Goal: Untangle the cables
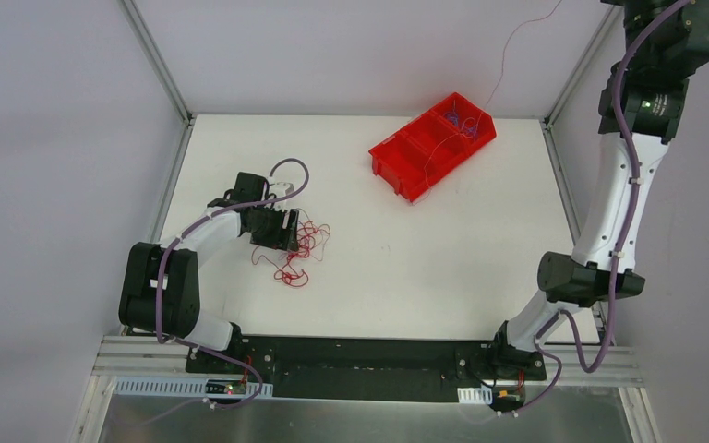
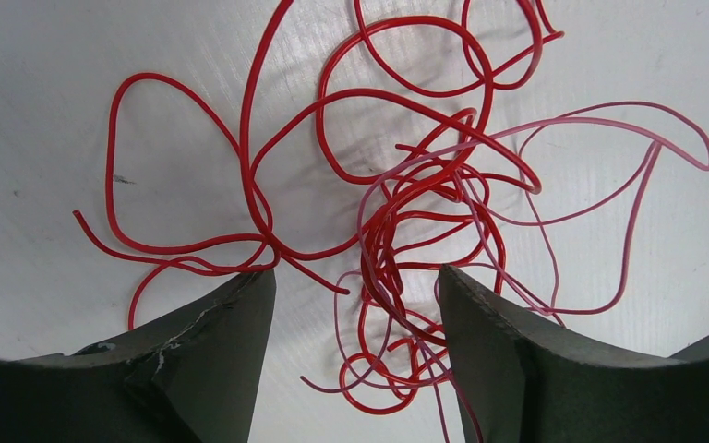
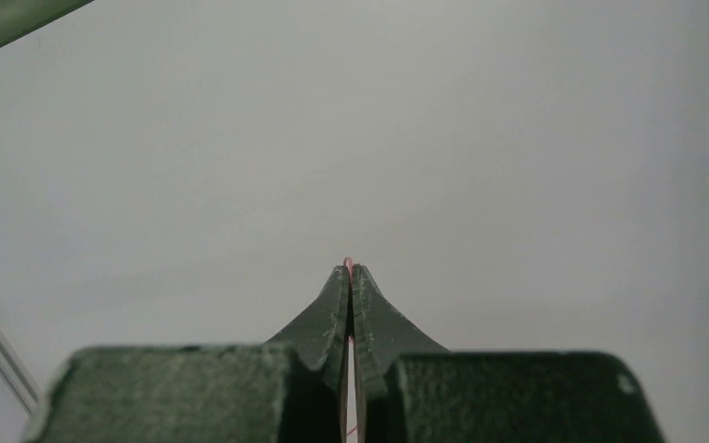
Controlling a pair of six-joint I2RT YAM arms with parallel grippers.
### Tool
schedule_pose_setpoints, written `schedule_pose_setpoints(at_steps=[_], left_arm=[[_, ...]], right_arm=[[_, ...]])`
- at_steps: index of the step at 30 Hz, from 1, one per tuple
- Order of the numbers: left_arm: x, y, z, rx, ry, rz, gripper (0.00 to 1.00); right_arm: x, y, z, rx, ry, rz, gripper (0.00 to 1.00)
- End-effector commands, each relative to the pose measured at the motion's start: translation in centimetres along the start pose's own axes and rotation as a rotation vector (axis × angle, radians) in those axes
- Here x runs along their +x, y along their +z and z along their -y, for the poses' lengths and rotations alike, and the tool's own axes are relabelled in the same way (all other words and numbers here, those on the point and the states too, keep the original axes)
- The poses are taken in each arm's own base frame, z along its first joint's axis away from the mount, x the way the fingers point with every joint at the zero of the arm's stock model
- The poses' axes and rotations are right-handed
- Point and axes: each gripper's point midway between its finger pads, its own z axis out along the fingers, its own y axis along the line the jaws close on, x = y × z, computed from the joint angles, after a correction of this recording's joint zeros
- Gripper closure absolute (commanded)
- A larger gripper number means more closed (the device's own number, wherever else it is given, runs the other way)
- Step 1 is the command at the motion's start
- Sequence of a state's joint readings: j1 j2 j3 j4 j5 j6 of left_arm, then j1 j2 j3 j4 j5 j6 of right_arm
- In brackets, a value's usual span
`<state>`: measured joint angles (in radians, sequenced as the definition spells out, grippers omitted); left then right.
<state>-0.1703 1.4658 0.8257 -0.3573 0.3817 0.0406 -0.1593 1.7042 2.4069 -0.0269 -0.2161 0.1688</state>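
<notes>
A tangle of thin red cables (image 1: 297,251) lies on the white table at the left; it fills the left wrist view (image 2: 406,203), with a paler pink wire (image 2: 600,125) looping through it. My left gripper (image 1: 275,231) is open, low over the tangle, its fingers (image 2: 194,360) straddling the knotted part. My right gripper (image 3: 350,269) is raised high at the far right, out of the top of the overhead view, and is shut on one thin red cable (image 1: 520,37) that hangs down into the red bin (image 1: 406,171). Blue wire (image 1: 464,120) lies in the bin.
The red bin has several compartments and stands at the back of the table, right of centre. Metal frame posts (image 1: 159,60) rise at the table's back corners. The right wrist view shows my shut fingers on the thin cable against a grey wall.
</notes>
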Motion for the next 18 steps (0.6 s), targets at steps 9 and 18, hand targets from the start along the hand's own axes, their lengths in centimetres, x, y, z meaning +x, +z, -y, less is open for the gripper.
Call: schedule_pose_setpoints(at_steps=[9,18], left_arm=[[-0.1,0.3,0.2,0.014,-0.019,-0.008,0.33],[-0.1,0.5,0.1,0.013,-0.017,-0.016,0.32]], right_arm=[[-1.7,2.8,-4.9,-0.155,0.017,0.166,1.0],[-3.2,3.9,-4.2,-0.127,-0.011,0.286,1.0]])
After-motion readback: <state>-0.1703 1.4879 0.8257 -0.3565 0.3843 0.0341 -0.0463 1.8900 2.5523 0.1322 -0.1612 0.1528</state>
